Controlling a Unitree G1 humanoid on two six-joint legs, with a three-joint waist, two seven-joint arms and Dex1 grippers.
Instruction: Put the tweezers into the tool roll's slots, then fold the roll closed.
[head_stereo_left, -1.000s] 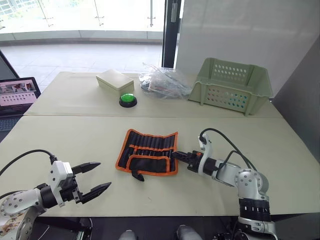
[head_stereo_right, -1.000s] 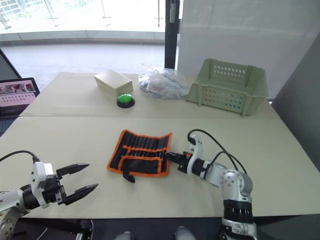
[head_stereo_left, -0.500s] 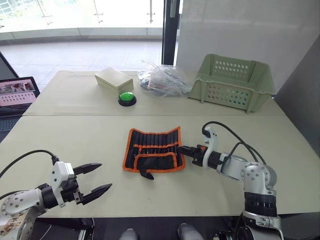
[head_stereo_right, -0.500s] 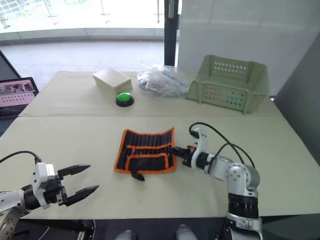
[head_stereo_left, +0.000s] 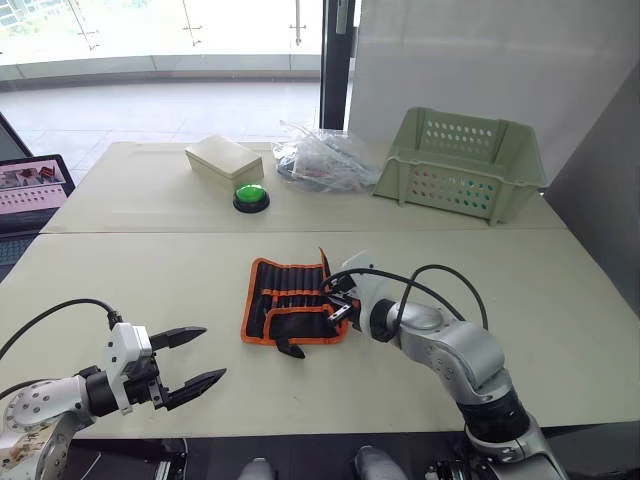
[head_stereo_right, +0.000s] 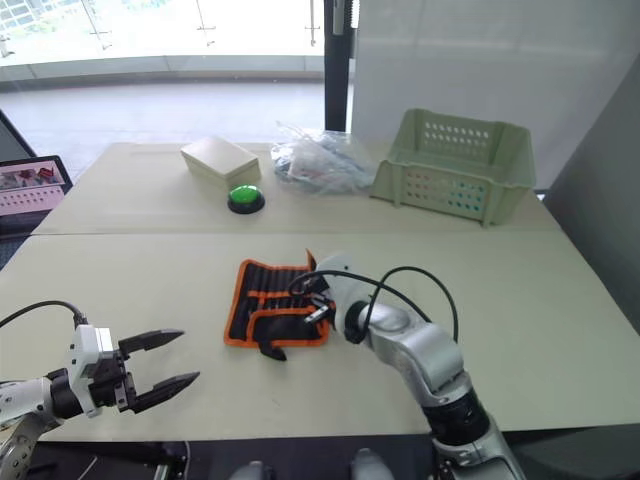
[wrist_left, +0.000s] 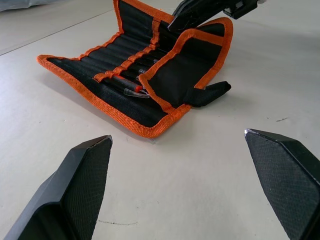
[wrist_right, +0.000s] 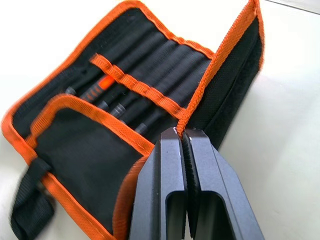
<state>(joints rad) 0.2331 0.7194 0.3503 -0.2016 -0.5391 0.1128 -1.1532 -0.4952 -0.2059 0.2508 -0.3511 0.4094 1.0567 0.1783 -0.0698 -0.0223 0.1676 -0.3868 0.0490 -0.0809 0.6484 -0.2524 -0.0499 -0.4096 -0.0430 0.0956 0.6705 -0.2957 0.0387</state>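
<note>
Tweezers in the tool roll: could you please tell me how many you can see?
About 5 tweezers sit side by side in the slots of the tool roll; the exact count is uncertain, since fabric hides most of each.

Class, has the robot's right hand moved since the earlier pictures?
Yes. The right hand, shut on the tool roll, has swung toward the robot's left, lifting the roll's edge, judged against the green button.
</note>
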